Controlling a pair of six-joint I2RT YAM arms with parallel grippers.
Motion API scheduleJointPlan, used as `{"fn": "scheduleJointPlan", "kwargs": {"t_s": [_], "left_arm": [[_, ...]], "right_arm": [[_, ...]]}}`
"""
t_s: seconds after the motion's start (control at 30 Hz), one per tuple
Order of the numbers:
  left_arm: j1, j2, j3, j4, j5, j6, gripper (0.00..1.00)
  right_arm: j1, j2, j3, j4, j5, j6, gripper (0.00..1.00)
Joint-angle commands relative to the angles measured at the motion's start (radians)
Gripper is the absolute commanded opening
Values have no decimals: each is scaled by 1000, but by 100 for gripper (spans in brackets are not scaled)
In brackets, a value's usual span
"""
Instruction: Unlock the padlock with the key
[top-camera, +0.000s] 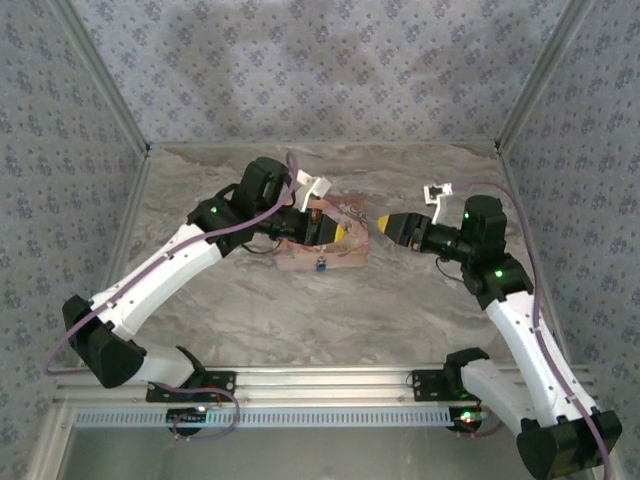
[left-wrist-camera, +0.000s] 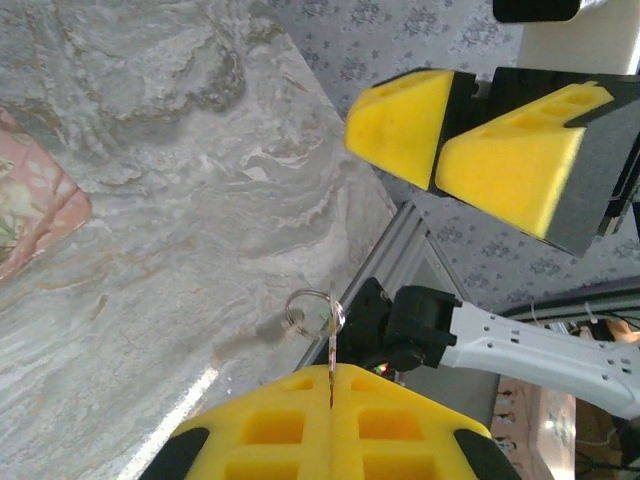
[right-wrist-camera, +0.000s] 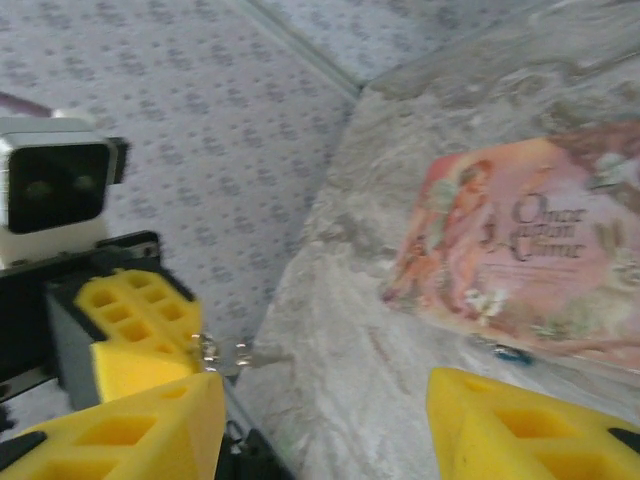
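My left gripper (left-wrist-camera: 330, 385) is shut on the key (left-wrist-camera: 331, 340), which is held edge-on with its ring (left-wrist-camera: 305, 310) sticking out past the fingertips. In the top view the left gripper (top-camera: 342, 232) hovers over the right end of the pink box (top-camera: 300, 258). My right gripper (top-camera: 383, 223) faces it tip to tip, a short gap away. Its fingers (right-wrist-camera: 150, 420) stand wide apart with nothing between them, and the key (right-wrist-camera: 225, 352) lies just off the left one. The tiny blue padlock (top-camera: 321, 264) lies by the box's near edge, also visible as the padlock (right-wrist-camera: 513, 352) in the right wrist view.
The pink picture-printed box (right-wrist-camera: 530, 260) lies flat on the marble tabletop (top-camera: 400, 300). Patterned walls close in the back and both sides. A metal rail (top-camera: 320, 380) runs along the near edge between the arm bases.
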Motion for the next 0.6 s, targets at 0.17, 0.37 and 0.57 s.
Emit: {"fn": "scheduleJointPlan", "kwargs": {"t_s": [0.17,0.37,0.57], "left_arm": [[-3,9,38,22,98,23,0],[-18,13,46,18,114,35,0],[-28,14,44,18,116,40,0]], "right_arm": [[94,40,28,130,-130,-29,49],[151,67,52,114,-114,-71,52],[175,75,63,115,-113,-82,51]]}}
